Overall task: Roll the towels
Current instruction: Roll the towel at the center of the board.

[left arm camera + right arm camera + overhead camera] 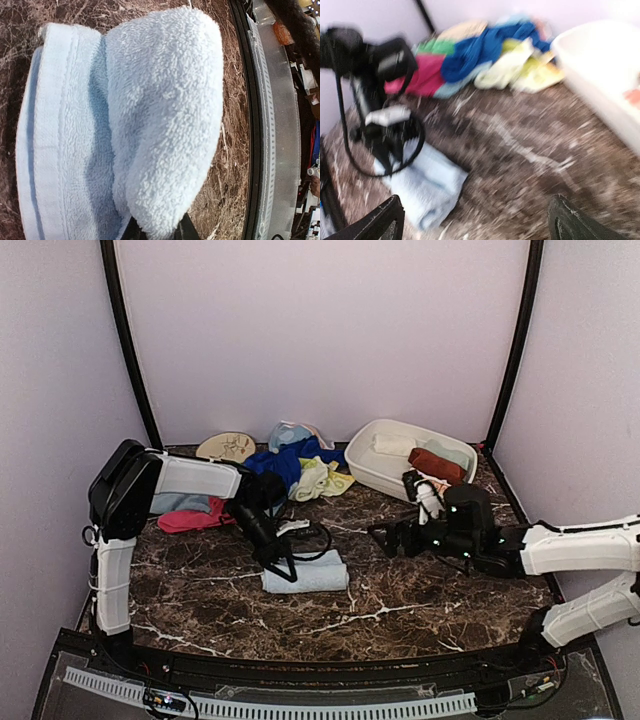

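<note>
- Pale blue towel lay on the marble-patterned table, near its middle, with bare tabletop on its front and right sides.
- Left gripper was closed on a raised fold of this towel. The terry bulged upward from between the fingers, and the striped hem band lay flat beside the fold.
- Right gripper hovered over bare marble to the right of the towel, well apart from it, with its jaws spread wide and nothing between them.
- Loose heap along the back edge: pink-red towel, royal blue towel, lime-yellow towel.
- White basin stood at the back right corner and held a rust-brown towel and a white towel.
- Tan disc lay against the back wall.
</note>
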Motion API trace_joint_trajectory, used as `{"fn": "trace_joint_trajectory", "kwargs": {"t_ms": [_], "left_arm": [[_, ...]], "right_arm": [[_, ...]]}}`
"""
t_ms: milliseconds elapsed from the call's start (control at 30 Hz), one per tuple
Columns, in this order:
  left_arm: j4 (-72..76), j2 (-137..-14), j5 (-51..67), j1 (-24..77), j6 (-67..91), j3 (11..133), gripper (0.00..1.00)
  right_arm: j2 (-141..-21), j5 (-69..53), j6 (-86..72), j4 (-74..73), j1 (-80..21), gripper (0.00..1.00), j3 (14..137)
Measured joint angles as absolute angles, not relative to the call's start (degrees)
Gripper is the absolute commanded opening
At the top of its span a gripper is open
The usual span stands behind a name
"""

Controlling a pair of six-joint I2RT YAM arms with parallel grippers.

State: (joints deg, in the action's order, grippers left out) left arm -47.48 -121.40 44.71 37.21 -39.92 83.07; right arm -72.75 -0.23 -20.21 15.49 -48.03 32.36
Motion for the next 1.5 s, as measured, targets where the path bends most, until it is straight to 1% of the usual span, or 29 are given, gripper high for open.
{"fn": "trace_joint_trajectory", "kwargs": {"t_ms": [67, 100, 167, 233, 300, 367, 433, 533, 667, 800, 900, 967, 1000, 1033, 1100, 1233, 1400, 1500], "left_arm": [[-49.74, -122.85, 44.99, 37.15, -39.72, 85.01, 0.00], [-50.52, -123.39, 45.15, 37.12, -39.62, 85.69, 0.00], [-52.05, -124.38, 45.54, 37.01, -39.44, 86.96, 0.00], [-52.99, -125.01, 45.89, 36.91, -39.27, 87.68, 0.00], [-54.08, -125.82, 46.44, 36.80, -39.16, 88.53, 0.00], [-55.02, -126.65, 47.42, 36.53, -38.94, 89.21, 0.00], [-55.81, -127.52, 48.84, 36.10, -38.70, 89.67, 0.00], [-56.51, -128.66, 51.22, 35.29, -38.30, 89.89, 0.00], [-57.19, -129.84, 54.00, 34.59, -37.76, 89.91, 0.00], [-57.58, -130.23, 55.00, 34.54, -37.43, 89.82, 0.00], [-57.60, -130.30, 55.33, 34.26, -37.41, 89.65, 0.03], [-57.67, -130.34, 55.72, 33.91, -37.41, 89.38, 0.13], [-57.78, -130.34, 55.83, 33.71, -37.43, 89.19, 0.17], [-57.89, -130.32, 55.94, 33.56, -37.47, 89.03, 0.19], [-57.43, -129.86, 56.10, 33.30, -37.65, 88.09, 0.24], [-54.02, -125.93, 53.74, 32.58, -37.74, 83.72, 0.29], [-46.22, -117.97, 47.03, 32.01, -37.26, 76.03, 0.32], [-39.51, -111.98, 41.41, 31.99, -35.81, 70.81, 0.35]], "right_arm": [[-65.54, 9.32, -19.49, 18.52, -47.29, 1.00, 30.70], [-63.83, 11.62, -18.65, 19.88, -46.98, 0.99, 30.37], [-62.26, 14.28, -15.18, 22.31, -46.26, 0.99, 30.20], [-63.40, 14.06, -10.39, 23.42, -47.13, 0.96, 30.20], [-66.08, 13.78, -3.11, 23.88, -50.72, 0.94, 29.80], [-69.49, 14.06, 5.21, 23.97, -56.71, 0.90, 29.50], [-74.24, 14.48, 13.45, 23.81, -63.00, 0.88, 29.78], [-81.08, 14.94, 22.65, 24.12, -68.97, 0.84, 30.57], [-90.74, 16.14, 33.08, 25.23, -72.03, 0.78, 34.30], [-100.22, 16.78, 40.99, 27.81, -72.40, 0.70, 39.72], [-105.71, 16.97, 45.84, 29.41, -72.31, 0.62, 43.31], [-107.96, 17.54, 47.59, 30.20, -71.85, 0.56, 45.17], [-108.97, 17.69, 48.10, 30.15, -71.44, 0.50, 46.28], [-109.80, 17.67, 48.38, 29.98, -70.91, 0.45, 47.29], [-110.91, 17.04, 48.03, 28.42, -69.58, 0.38, 49.63], [-111.59, 11.66, 45.34, 19.46, -67.18, 0.23, 55.66], [-113.99, 2.66, 40.66, 6.46, -64.79, 0.05, 65.45], [-115.31, -0.99, 37.47, 0.84, -64.20, 0.00, 69.82]]}}
